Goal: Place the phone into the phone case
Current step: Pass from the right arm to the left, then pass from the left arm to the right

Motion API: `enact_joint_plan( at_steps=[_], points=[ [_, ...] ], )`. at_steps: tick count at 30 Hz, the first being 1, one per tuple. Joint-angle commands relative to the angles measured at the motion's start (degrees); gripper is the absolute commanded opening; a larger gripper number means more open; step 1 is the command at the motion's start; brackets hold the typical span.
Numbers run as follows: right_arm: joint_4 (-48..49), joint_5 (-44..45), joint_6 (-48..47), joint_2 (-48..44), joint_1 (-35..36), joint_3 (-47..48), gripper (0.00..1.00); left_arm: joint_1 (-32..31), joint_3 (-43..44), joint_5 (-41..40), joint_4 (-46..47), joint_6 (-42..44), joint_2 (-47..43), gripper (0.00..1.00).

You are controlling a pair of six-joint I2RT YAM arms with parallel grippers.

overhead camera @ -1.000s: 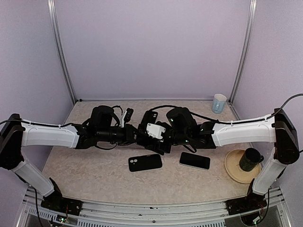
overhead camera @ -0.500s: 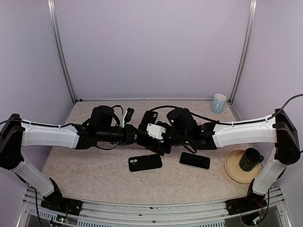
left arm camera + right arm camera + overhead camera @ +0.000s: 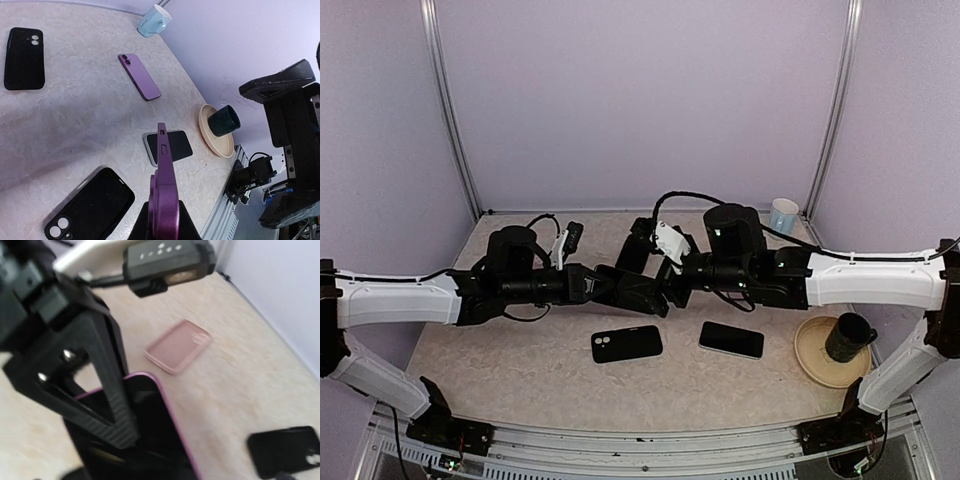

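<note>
Near edge: black case (image 3: 626,344) and dark phone (image 3: 731,340) lie flat on the counter (image 3: 520,370), same spots as a second ago. Right of them is the plate (image 3: 813,365) with the green cup (image 3: 847,337) on it, unchanged.

Mid counter: left claw (image 3: 163,222) is clenched on the lower end of the purple-rimmed phone (image 3: 163,167), which is edge-on and raised off the counter. The right wrist view shows its dark face inside a purple rim, so it looks seated in a purple case; cannot tell if fully.

Change: a second ago both claws met on it. Now the right claw (image 3: 292,150) is released, jaws wide apart, nothing between them, pulled back just right of the phone. The left arm has drawn back leftward.

Far right corner: blue cup (image 3: 783,217), not moved.
</note>
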Motion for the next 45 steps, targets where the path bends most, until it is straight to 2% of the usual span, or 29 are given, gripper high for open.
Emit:
enact_joint_plan(
  at_steps=[1,7,13,21,28,34,45],
  points=[
    [-0.3,-7.6,13.4,-3.0,-2.5,0.6,1.0,0.3,-2.2,0.0,7.8,2.3,-5.0,0.0],
    [1.1,-19.7,26.0,-4.5,-6.8,1.7,1.0,0.4,-5.4,0.7,12.6,2.2,-9.3,0.0],
    [6.1,-24.0,35.2,-5.7,-9.8,-0.8,1.0,0.4,-8.0,2.6,19.5,0.5,-12.6,0.0],
    [12.3,-31.7,50.3,-4.6,-14.9,-3.2,1.0,0.2,-9.7,6.7,26.4,-2.1,-11.9,0.0],
    [20.7,-39.1,59.0,-1.8,-15.4,-5.3,0.99,0.2,-10.9,6.5,30.8,-4.9,-10.2,0.0],
    [27.5,-41.7,63.5,0.5,-15.1,-7.6,0.99,0.2,-12.7,5.5,37.1,-7.6,-8.4,0.0],
    [30.5,-43.8,63.0,3.7,-12.3,-8.0,0.96,-0.4,-14.3,4.3,43.6,-11.6,-4.2,0.0]
  ],
)
